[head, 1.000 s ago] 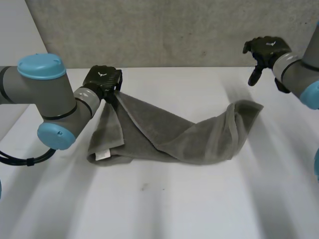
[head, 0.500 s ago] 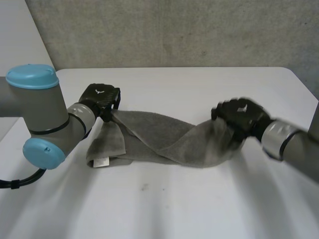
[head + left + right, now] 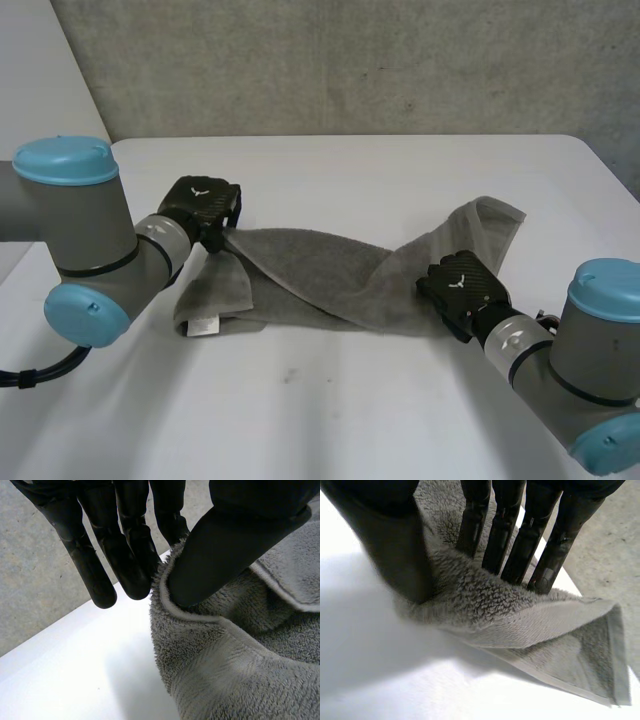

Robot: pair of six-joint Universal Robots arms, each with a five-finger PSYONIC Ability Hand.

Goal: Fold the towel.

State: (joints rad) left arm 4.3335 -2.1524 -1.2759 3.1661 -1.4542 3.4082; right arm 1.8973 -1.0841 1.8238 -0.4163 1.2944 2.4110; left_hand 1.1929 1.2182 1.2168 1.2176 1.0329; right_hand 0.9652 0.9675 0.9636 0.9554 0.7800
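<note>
Left hand (image 3: 203, 205) pinches one end of the towel (image 3: 320, 270) and right hand (image 3: 462, 290) pinches a fold near the other end, likely so both can lift it off the counter (image 3: 350, 410) to fold it.

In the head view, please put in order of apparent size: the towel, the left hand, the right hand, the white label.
1. towel
2. left hand and right hand: they look about alike, so not ranked
3. white label, the smallest
</note>
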